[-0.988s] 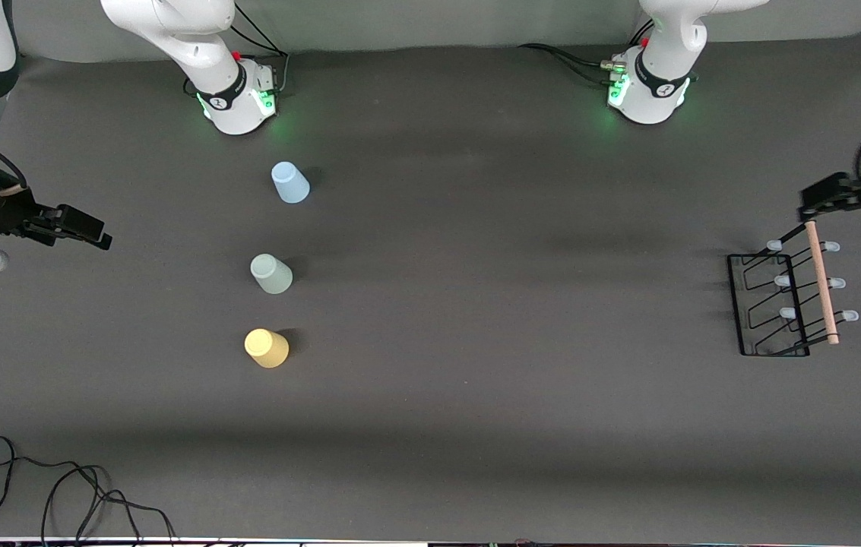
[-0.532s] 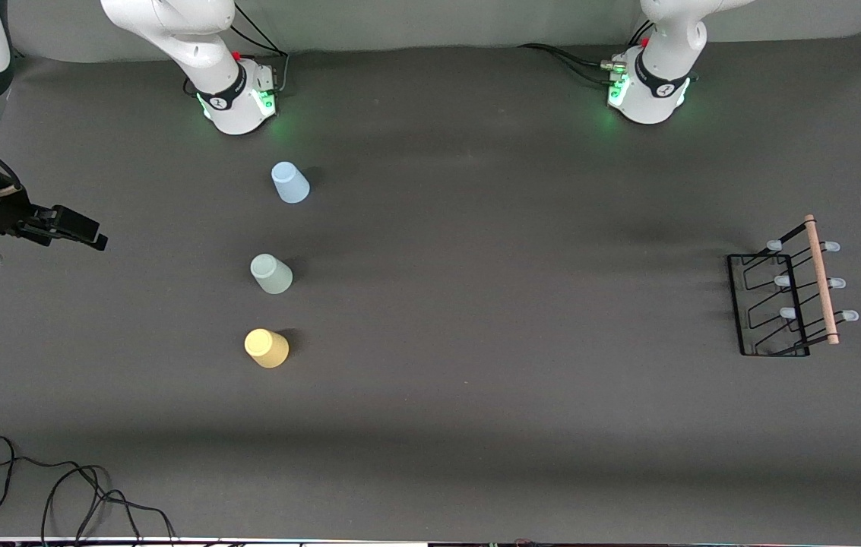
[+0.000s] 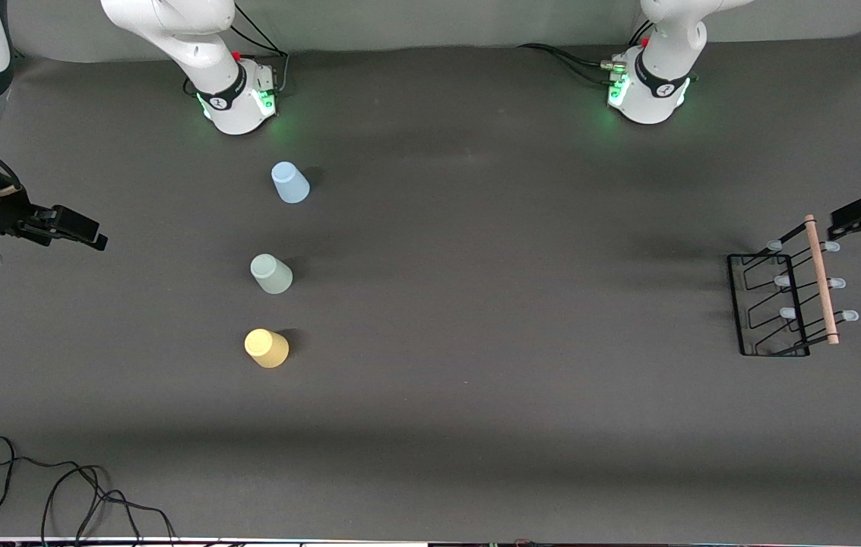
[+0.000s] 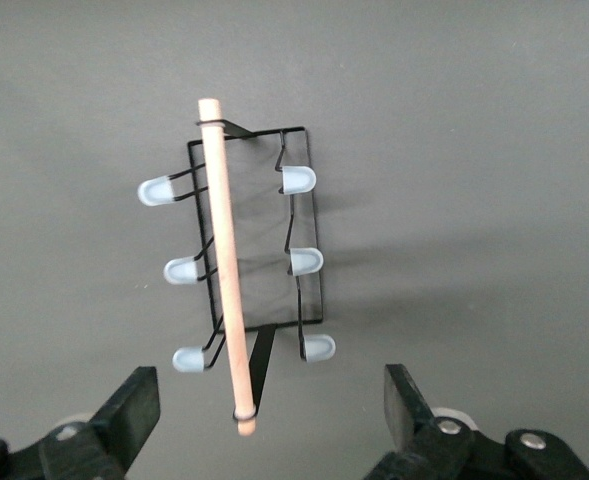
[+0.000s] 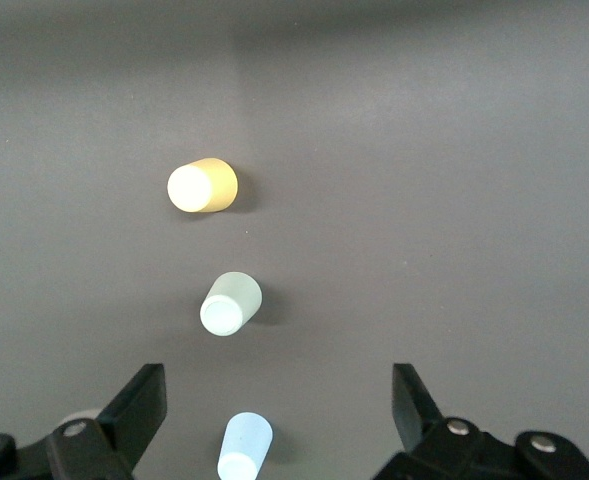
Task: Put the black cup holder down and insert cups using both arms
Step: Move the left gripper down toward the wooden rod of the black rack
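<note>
The black cup holder (image 3: 772, 304) stands near the left arm's end of the table, its wooden rod handle (image 3: 820, 281) on top and pale-capped pegs on both sides. My left gripper (image 3: 846, 220) hangs open over the mat, just off the rod's end that points toward the bases. In the left wrist view the cup holder (image 4: 304, 240) lies ahead of the left gripper (image 4: 271, 400), and nothing touches the fingers. Three cups stand upside down in a row: light blue (image 3: 289, 183), grey-green (image 3: 271, 274), yellow (image 3: 267, 348). My right gripper (image 3: 88, 230) is open and empty. It is over the right arm's end, apart from the cups.
The right wrist view shows the yellow cup (image 5: 202, 186), the grey-green cup (image 5: 230, 303) and the blue cup (image 5: 245, 447), the blue one between the right gripper's (image 5: 279, 400) open fingers but well below them. A loose black cable (image 3: 58, 494) lies at the near corner.
The left gripper drew away from the cup holder toward the table's end, then came back near the rod's end. The right gripper shifted only slightly. Cups and holder have not moved.
</note>
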Robot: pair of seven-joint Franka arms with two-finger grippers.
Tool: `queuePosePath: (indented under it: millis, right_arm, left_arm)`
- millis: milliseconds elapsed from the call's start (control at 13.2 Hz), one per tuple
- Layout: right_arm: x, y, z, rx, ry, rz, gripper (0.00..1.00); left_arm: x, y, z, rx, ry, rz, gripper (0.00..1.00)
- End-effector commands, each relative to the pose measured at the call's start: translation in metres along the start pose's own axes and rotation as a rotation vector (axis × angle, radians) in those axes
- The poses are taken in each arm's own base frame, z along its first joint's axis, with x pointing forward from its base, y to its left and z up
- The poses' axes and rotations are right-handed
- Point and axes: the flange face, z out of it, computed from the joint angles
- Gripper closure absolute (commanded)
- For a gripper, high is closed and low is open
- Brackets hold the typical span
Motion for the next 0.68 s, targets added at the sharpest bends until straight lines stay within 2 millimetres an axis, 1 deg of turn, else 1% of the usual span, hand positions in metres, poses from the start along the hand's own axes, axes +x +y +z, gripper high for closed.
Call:
queuePosePath:
  millis: [0,228,380,532,608]
  right_arm:
    - [0.002,0.001,-0.003,-0.012,-0.009,-0.006,0.0]
    - [0.002,0.002,-0.004,-0.012,-0.007,-0.004,0.0]
    - [0.002,0.002,-0.004,-0.012,-0.007,-0.004,0.0]
    - [0.002,0.002,-0.004,-0.012,-0.007,-0.004,0.0]
    - [0.002,0.001,-0.004,-0.012,-0.007,-0.006,0.0]
  left_arm:
    - [-0.004,-0.012,0.029,0.015,0.0,0.031,0.0]
    - [0.007,-0.03,0.069,0.015,0.011,0.045,0.0]
    - [0.012,-0.034,0.096,0.011,0.009,0.046,0.02]
    - [0.013,-0.034,0.112,0.011,0.014,0.046,0.05]
    - [0.014,-0.034,0.115,0.014,0.02,0.046,0.08]
